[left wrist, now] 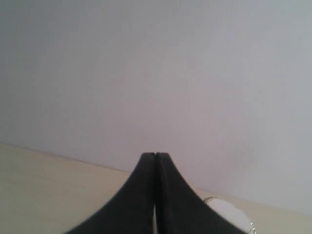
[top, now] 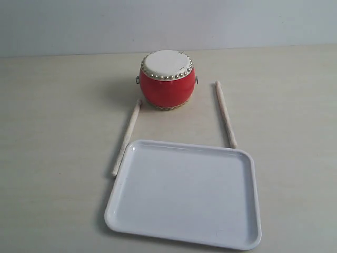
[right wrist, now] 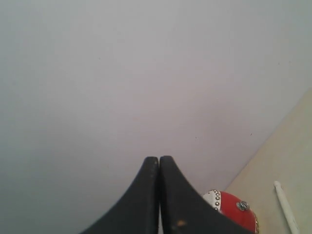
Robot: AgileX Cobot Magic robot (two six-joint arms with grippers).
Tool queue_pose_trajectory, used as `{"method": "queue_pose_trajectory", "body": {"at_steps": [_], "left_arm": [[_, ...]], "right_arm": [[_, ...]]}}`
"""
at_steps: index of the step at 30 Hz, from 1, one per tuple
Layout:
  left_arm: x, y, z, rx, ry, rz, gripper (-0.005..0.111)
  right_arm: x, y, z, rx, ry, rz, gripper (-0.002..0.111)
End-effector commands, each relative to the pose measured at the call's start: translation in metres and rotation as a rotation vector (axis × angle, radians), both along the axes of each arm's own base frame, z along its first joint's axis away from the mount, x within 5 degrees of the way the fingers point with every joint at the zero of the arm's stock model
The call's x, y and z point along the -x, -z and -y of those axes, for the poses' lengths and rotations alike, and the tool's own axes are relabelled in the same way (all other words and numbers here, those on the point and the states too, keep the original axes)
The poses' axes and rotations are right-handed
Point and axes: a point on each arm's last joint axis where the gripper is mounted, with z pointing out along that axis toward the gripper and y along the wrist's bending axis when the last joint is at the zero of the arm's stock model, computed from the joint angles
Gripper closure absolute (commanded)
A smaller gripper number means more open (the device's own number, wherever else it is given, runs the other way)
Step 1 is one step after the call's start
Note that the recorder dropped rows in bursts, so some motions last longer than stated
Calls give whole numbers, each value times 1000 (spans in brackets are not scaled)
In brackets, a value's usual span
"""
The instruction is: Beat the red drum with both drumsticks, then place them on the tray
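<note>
Red drum (top: 167,79) stood far back on the table (top: 52,132) in my exterior view, with the white tray (top: 184,192) nearer the camera. One drumstick (top: 127,138) lay flat off the tray's left corner, and the other drumstick (top: 225,113) ended just beside its far rim. I saw my left gripper (left wrist: 155,157) and right gripper (right wrist: 159,160) both pressed fully together, holding nothing.

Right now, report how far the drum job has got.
Nothing looks done. One drumstick and the other drumstick lie on the table flanking the red drum, outside the tray. In hand: nothing; left tool and right tool are shut, bare. Left: grasping, beating, traying.
</note>
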Motion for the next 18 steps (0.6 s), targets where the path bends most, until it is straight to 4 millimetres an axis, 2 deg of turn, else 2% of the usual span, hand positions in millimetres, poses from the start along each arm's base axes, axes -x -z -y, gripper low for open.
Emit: {"method": "queue_pose_trajectory", "body": {"at_steps": [1, 4, 9, 13, 18], "left_arm": [[-44, -9, 4, -112, -23, -131, 107], [-73, -6, 6, -276, -59, -296, 107], [-111, 14, 12, -481, -84, -688, 107], [-133, 31, 32, -441, 66, -896, 107], [-151, 44, 60, -375, 348, -1089, 107]], "right_arm": [[1, 0, 0, 24, -1, 5, 108], [1, 0, 0, 28, 0, 6, 108], [1, 1, -1, 29, -4, 0, 108], [0, 5, -3, 45, -32, -46, 108], [1, 15, -9, 69, -91, -146, 108]]}}
